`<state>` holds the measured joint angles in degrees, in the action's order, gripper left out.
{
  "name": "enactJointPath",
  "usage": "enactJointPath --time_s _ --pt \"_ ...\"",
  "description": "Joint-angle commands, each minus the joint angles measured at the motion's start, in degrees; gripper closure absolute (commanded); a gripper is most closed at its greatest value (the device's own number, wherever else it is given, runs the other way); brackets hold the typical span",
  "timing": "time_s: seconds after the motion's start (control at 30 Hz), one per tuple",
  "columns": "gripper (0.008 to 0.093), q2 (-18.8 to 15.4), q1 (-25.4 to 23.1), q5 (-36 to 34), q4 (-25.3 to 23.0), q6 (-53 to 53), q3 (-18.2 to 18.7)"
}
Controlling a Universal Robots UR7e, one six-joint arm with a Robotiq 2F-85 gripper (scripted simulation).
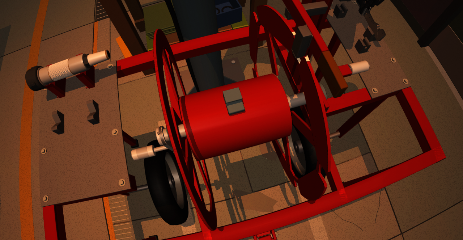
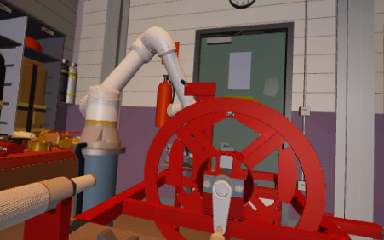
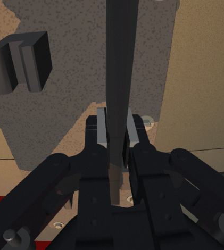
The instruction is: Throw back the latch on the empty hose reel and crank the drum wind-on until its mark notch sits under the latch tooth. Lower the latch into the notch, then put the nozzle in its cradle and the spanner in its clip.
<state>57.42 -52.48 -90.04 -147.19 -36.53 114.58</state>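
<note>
The spanner (image 3: 119, 79) is partly hidden by my fingers; I hold this flat dark bar by one end in my closed gripper (image 3: 117, 133) over the grey plate at the reel's far right corner, where my gripper (image 1: 367, 3) shows at the frame's top edge. A dark clip block (image 3: 20, 62) stands on that plate to the left of the bar, and more clip blocks (image 1: 364, 44) sit nearby. The nozzle (image 1: 66, 67) rests across red supports at the left plate's far edge. The red drum (image 1: 234, 117) sits mid-frame with the latch (image 1: 330, 68) beside its right flange.
The red cart frame (image 1: 388, 170) surrounds the reel, with two black wheels (image 1: 165, 186) below. My arm's grey pedestal (image 1: 197, 28) rises behind the drum. The crank handle (image 1: 142, 152) sticks out left of the drum. Two dark cradle blocks (image 1: 74, 117) stand on the left plate.
</note>
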Motion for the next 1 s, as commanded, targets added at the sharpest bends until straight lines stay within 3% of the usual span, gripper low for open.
enactJointPath --time_s 0.0,0.97 --pt "0.0934 -0.1 0.0 0.2 -0.2 0.1 0.0" --pt "0.0934 -0.9 0.0 0.3 -1.1 0.2 0.0"
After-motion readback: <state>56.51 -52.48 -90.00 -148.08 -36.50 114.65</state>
